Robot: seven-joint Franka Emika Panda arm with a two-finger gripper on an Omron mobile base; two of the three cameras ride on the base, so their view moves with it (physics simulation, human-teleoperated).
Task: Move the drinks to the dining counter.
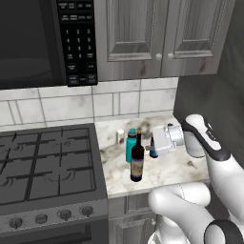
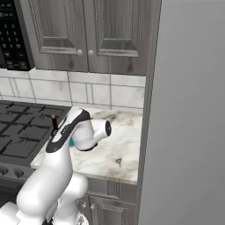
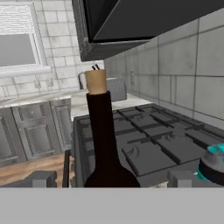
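on the far left in the left base view sits the black gas stove with grey knobs [image 1: 45, 169], and above it hangs the black microwave with white buttons [image 1: 47, 40]. just to the right of the stove is the small white-grey marble worktop [image 1: 176, 169], and the drinks stand on it close together. the small pale can [image 1: 120, 136] is at the back near the tiled wall. next comes the teal water bottle with a dark cap [image 1: 130, 145], and right in front of it stands the tall dark wine bottle with a pale label [image 1: 137, 159], upright. a little more to the right, the small brown-red bottle [image 1: 153, 147] is mostly hidden behind the white robot hand. the gripper [image 1: 153, 141] hangs sideways just right of the wine bottle, pointing at it. its fingers are spread as wide as they go and hold nothing. in the hand view the wine bottle neck [image 3: 101, 127] rises close in front, with the teal bottle cap [image 3: 214, 164] low on the right
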